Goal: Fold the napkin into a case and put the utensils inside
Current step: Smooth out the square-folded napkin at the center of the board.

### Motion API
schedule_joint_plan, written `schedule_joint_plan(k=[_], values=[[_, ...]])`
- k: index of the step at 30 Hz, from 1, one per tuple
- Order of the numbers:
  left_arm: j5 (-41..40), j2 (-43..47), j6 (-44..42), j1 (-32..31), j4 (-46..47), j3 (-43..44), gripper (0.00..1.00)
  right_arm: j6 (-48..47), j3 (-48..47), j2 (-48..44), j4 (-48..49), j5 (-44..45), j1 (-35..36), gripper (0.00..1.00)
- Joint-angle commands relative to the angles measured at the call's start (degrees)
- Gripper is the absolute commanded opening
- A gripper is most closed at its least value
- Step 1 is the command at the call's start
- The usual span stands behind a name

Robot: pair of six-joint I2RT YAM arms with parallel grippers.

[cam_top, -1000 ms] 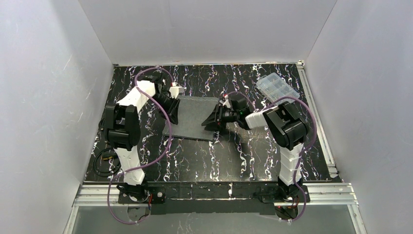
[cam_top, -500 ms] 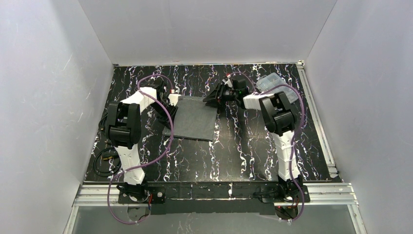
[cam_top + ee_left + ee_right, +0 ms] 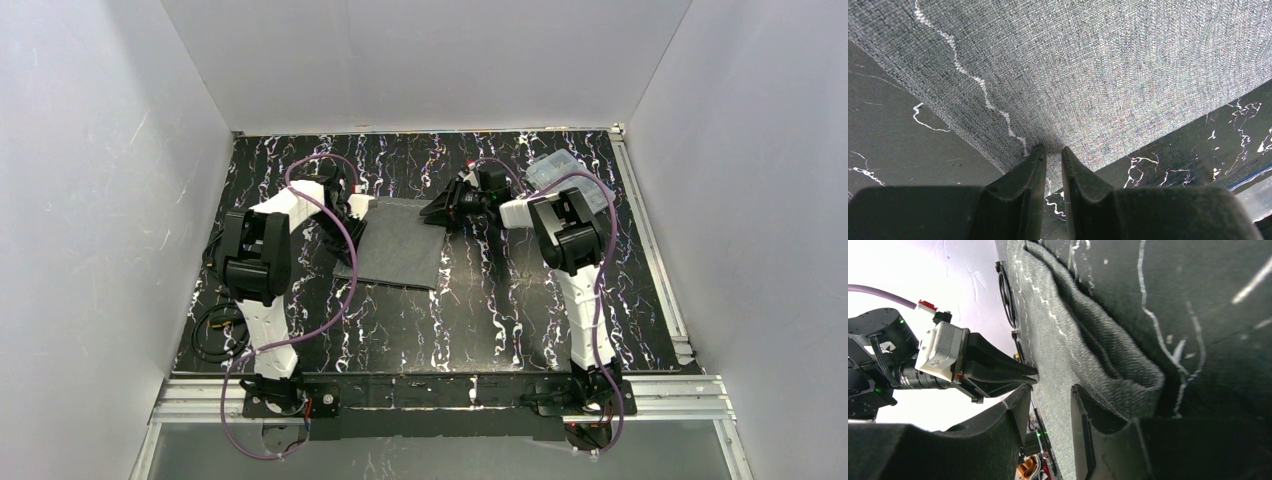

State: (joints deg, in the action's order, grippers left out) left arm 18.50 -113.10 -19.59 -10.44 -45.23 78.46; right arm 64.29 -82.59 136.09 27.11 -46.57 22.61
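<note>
Fold step: napkin is lying left of the clear box, L gripper at its box-far edge nearly shut, R gripper gaping empty at box-side corner, likely needing to clamp & fold.

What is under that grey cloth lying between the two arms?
Around the cloth only the black marbled table shows, so the cloth seems to rest straight on it. The cloth lies mostly flat, with one edge bunched up. Anything beneath it is covered and cannot be seen.

White walls enclose a black (white-veined) table.
</note>
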Motion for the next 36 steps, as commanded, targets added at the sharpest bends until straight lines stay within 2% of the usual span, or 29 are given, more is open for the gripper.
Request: schedule_joint_plan(k=[1, 3, 6, 11, 14, 17, 23, 30, 36], values=[[-2.04, 0.26, -1.67, -0.17, 0.9, -0.48, 0.17, -0.66, -1.73, -4.83, -0.11, 0.69, -0.13, 0.45], [-1.66, 0.94, -1.29, -0.2, 0.66, -0.08, 0.19, -2.01, -4.18, -3.99, -2.16, 1.45, 0.08, 0.45], [0.17, 3.22, 0.13, -0.2, 0.2, 0.58, 0.28, -3.72, -7.35, -1.59, -5.89, 1.97, 0.47, 0.45], [4.59, 6.3, 5.73, 0.46, -4.28, 6.31, 0.39, -5.55, -7.16, 1.05, -7.77, 3.62, 0.47, 0.43], [4.58, 6.6, 10.1, 1.47, -3.15, 7.79, 0.4, -9.98, -6.64, 1.0, -12.58, 6.08, 0.45, 0.42], [2.15, 4.28, 9.86, 1.63, -3.19, 9.27, 0.4, -14.9, -5.08, -0.56, -18.06, 9.97, 0.43, 0.4], [-4.25, 1.81, 11.81, 2.35, 1.11, 8.96, 0.42, -21.94, 0.37, -5.43, -22.98, 15.62, 0.3, 0.4], [-1.5, -3.21, 14.98, 3.23, 1.02, 15.24, 0.42, -23.55, 10.16, -15.06, -25.09, 21.76, -0.02, 0.35], [4.79, -6.16, 12.64, 2.78, -2.83, 21.12, 0.42, -19.78, 25.25, -26.52, -21.64, 25.64, 1.52, 0.35]])
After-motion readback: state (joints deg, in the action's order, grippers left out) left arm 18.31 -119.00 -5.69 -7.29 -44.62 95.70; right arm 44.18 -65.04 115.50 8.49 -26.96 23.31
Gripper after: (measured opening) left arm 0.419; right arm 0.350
